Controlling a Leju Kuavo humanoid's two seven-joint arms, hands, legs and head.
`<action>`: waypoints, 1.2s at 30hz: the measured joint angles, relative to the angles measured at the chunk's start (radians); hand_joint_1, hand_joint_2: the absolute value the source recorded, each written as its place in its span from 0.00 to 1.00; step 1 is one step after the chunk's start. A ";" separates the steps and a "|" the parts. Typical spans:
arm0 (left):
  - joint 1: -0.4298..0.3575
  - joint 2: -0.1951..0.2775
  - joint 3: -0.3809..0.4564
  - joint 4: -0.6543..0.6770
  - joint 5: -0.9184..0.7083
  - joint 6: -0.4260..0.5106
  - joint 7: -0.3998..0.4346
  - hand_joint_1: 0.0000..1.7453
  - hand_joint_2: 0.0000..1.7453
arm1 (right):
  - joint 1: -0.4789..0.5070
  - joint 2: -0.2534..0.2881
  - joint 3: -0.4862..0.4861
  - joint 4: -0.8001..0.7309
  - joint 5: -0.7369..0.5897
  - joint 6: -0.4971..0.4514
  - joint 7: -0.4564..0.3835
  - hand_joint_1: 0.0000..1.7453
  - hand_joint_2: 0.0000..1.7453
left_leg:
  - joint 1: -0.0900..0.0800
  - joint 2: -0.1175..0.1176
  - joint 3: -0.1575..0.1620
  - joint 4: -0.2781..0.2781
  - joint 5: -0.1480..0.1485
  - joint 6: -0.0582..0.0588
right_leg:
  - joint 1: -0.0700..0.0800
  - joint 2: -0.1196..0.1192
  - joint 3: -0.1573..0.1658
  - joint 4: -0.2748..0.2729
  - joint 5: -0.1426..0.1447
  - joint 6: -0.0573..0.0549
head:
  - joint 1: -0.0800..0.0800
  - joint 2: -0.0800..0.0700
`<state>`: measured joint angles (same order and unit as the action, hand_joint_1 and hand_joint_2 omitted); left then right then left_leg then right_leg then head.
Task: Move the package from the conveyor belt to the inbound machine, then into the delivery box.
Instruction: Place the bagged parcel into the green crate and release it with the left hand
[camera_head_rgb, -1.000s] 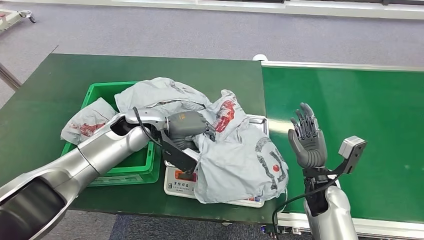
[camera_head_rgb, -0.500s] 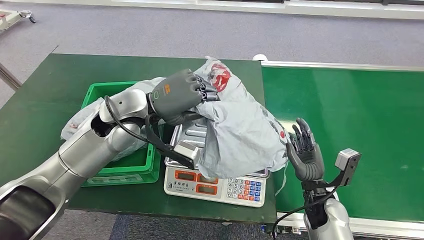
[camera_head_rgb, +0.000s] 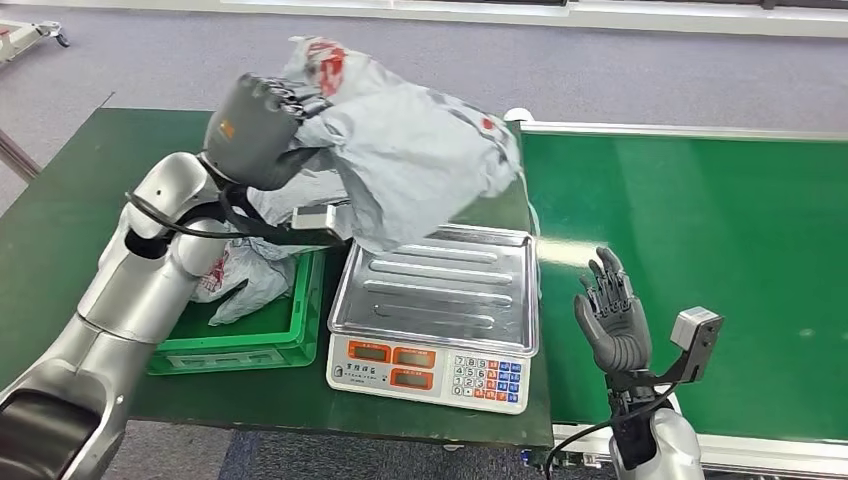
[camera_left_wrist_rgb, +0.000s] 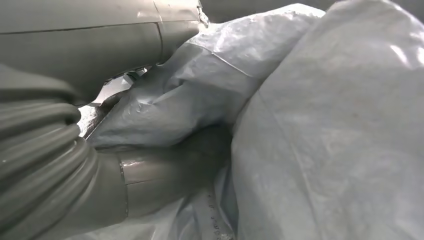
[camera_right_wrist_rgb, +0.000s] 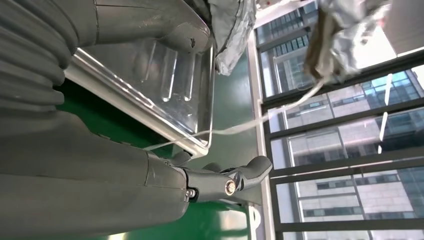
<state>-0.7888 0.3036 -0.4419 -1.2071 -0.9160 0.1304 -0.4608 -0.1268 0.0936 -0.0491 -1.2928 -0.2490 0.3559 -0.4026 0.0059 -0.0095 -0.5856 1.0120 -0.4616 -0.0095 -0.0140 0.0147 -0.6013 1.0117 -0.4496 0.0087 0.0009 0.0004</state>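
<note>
Green covers everything: a table (camera_head_rgb: 70, 190) on the left and a conveyor belt (camera_head_rgb: 720, 250) on the right, with grey floor beyond. On the table's right end sits a scale (camera_head_rgb: 435, 315), its steel tray bare above an orange display and keypad. Just left of it, a green bin (camera_head_rgb: 250, 345) holds other grey bags (camera_head_rgb: 235, 280).

Up in the air, above the table and the scale's far-left corner, hangs the package (camera_head_rgb: 410, 165), a grey poly mailer with red print. Its upper end is bunched tightly in the left hand (camera_head_rgb: 255, 130), and the left wrist view shows film crumpled against the fingers. The right hand (camera_head_rgb: 612, 318) stands upright at the belt's near edge, fingers spread, holding nothing.

This package looks light and limp: it sags into folds below the grip, so it will swing and drape, not hold shape. Its film is probably slick, though the sheen is hard to judge here. A fistful of gathered material suits it better than a flat pinch. Weighing looks finished, and the bin appears to be the next stop; lowering the trailing end in first should keep it off the rim.
</note>
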 joint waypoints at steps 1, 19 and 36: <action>0.009 0.010 0.038 0.025 0.000 0.002 -0.001 1.00 1.00 | 0.005 0.001 -0.004 -0.003 0.002 0.000 0.000 0.00 1.00 | 0.000 0.001 0.000 0.000 0.000 0.000 | 0.000 0.001 0.000 0.000 0.000 0.000 | 0.000 0.000; 0.335 0.083 0.441 0.207 -0.130 0.029 0.024 0.00 1.00 | 0.084 0.030 -0.052 -0.076 0.033 0.001 -0.001 0.00 1.00 | 0.000 0.002 -0.001 -0.001 -0.002 -0.001 | 0.000 0.002 -0.002 0.000 -0.001 -0.001 | 0.000 0.000; 0.447 0.074 0.498 0.163 -0.196 0.028 0.061 0.00 1.00 | 0.087 0.042 -0.056 -0.077 0.044 0.005 -0.002 0.00 1.00 | 0.001 0.002 -0.001 -0.001 -0.001 -0.001 | 0.000 0.002 -0.002 0.000 -0.001 -0.002 | 0.000 0.000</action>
<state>-0.3423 0.3776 0.0565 -1.0441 -1.1122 0.1581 -0.3995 -0.0399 0.1351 -0.1049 -1.3703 -0.2052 0.3609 -0.4046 0.0065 -0.0077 -0.5864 1.0113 -0.4630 -0.0109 -0.0137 0.0164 -0.6033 1.0121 -0.4509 0.0070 0.0008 0.0004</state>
